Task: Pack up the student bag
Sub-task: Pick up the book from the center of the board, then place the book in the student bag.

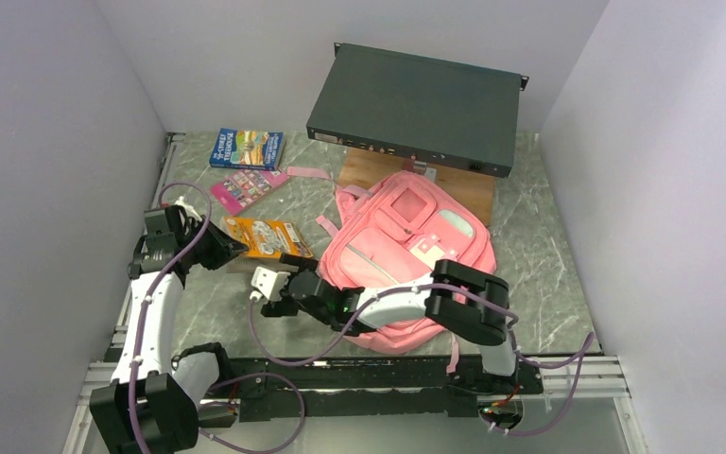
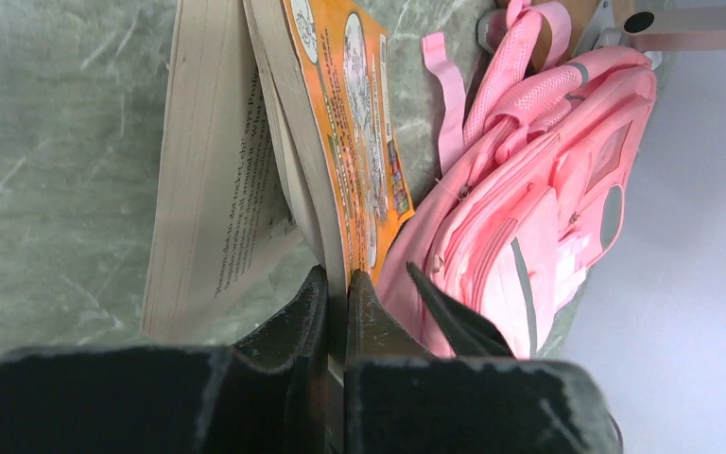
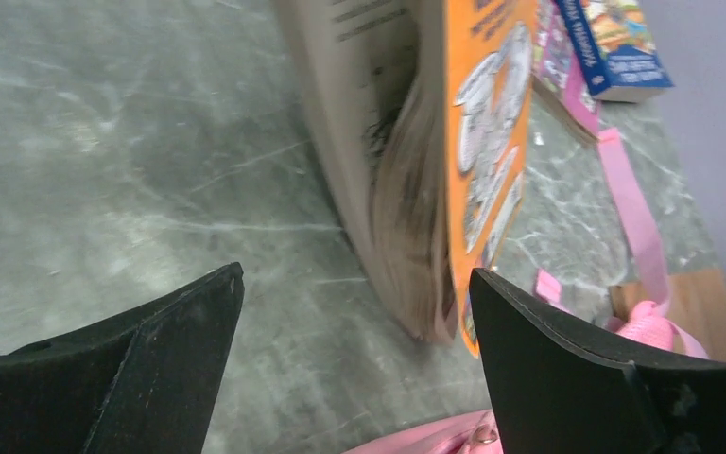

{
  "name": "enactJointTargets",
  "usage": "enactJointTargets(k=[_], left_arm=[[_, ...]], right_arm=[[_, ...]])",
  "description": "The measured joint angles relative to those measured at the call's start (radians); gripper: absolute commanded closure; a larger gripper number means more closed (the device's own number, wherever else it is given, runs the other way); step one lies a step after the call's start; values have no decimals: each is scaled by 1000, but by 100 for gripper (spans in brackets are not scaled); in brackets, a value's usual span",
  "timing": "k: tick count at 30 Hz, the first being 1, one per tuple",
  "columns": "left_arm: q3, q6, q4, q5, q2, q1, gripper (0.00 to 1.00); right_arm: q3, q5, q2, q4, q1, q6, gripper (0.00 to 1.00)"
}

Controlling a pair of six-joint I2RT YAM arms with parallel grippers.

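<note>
We log the left fingers clamped together on the edge of the orange paperback picture book, its pages fanning open. The right fingers stand wide apart, holding nothing. The large soft pink fabric student bag lies pockets-up mid grey marbled desk, just beside the book.

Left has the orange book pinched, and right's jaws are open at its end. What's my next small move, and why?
Probably move the right gripper further onto the orange book's end and close it there, to take it over from the left. The left gripper is shut on the book, so it is held ready for the right, and no open pocket shows on the bag.
</note>
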Motion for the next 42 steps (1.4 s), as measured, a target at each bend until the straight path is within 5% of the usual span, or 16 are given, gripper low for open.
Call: enactJointTargets(k=[8,23,29,34,42], left_arm=[[3,-48,-64,31,-34,-6,100],[3,-63,-105,35,-61,-10,96],[3,-60,-115,30,-62,-10,85],[3,-59,-116,15,-62,-11,77],[94,-10,-193,-22,-60,-11,40]], right_arm=[[2,138,121,264,-4,-133,0],[183,141,303,346,0,-229,1],[197,206,389,439,-2,-249,18],[193,207,389,481,-15,-221,51],[170,182,385,516,-37,-158,63]])
